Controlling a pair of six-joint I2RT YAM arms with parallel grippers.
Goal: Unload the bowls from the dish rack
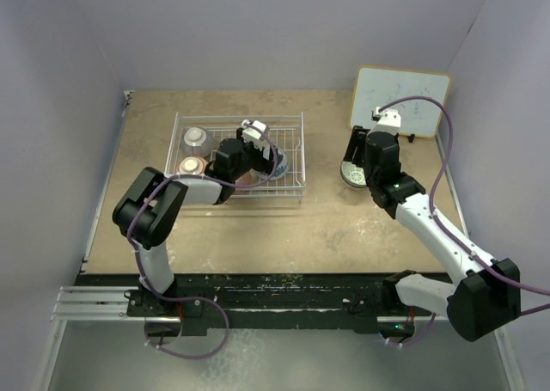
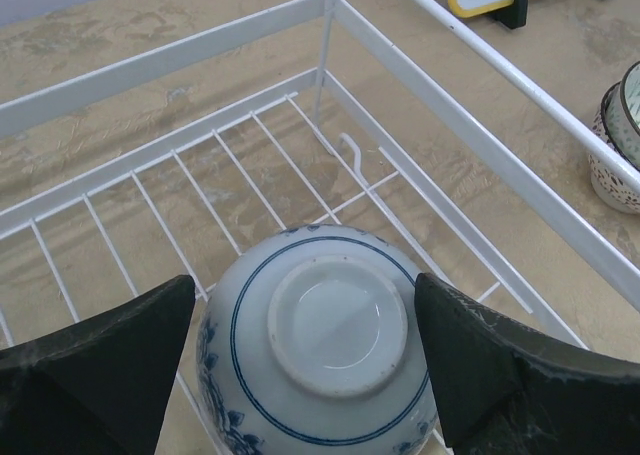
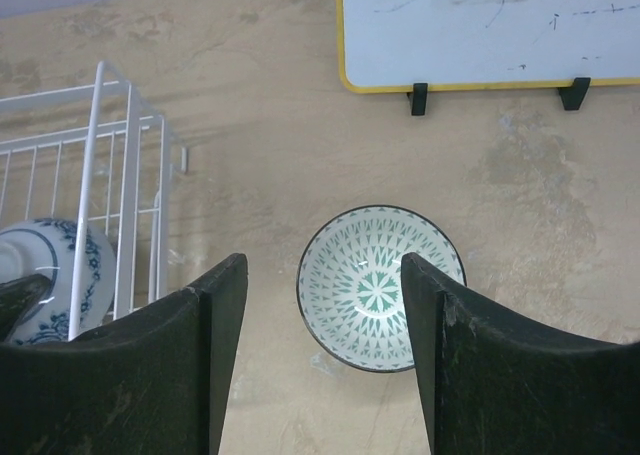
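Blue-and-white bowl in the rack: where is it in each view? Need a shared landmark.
Top external: blue-and-white bowl in the dish rack's right half.
Left wrist: bottom centre, upside down.
Right wrist: lower left edge, behind rack wires.
Shared landmark: whiteboard.

The left arm (image 1: 153,209) and right arm (image 1: 430,223) alternate bulky black joint housings with slim white links. A purple cable (image 1: 441,150) loops loosely along each. Their bases sit on a black rail (image 1: 284,301) at the table's (image 1: 284,228) near edge, where a green light (image 1: 395,326) glows. The left end effector (image 2: 305,320) and right end effector (image 3: 323,305) have matte black, wedge-shaped fingers (image 3: 510,375) with dusty, scuffed edges.
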